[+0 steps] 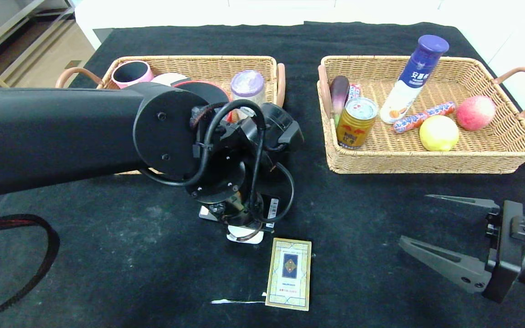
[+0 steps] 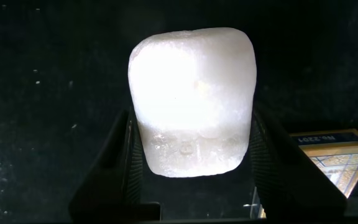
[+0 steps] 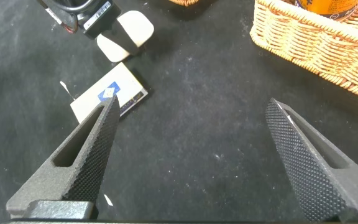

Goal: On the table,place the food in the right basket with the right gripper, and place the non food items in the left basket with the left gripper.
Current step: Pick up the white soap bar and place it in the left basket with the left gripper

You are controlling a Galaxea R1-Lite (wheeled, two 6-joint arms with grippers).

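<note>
White and rounded, the block (image 2: 191, 102) sits between the two fingers (image 2: 114, 168) of the left end effector (image 2: 194, 180), which press on its two sides; in the left wrist view the fingers pinch it over the black cloth. In the head view this end effector is at the lower centre of the frame, mostly hidden under its own arm, and only an edge of the block (image 1: 244, 237) shows below it.

Just to the lower right of the block, the cream card box (image 1: 289, 274) lies flat on the bench (image 1: 130, 255).

At the lower right of the head view the right end effector (image 1: 415, 221) hangs over the bench with its fingers spread wide and nothing between them.

At upper right, the right basket (image 1: 426, 159) holds the lemon (image 1: 439, 133), the gold can (image 1: 356, 122) and the white-and-blue bottle (image 1: 415, 77). The left basket (image 1: 198, 64) is at the upper left, partly behind the arm.
</note>
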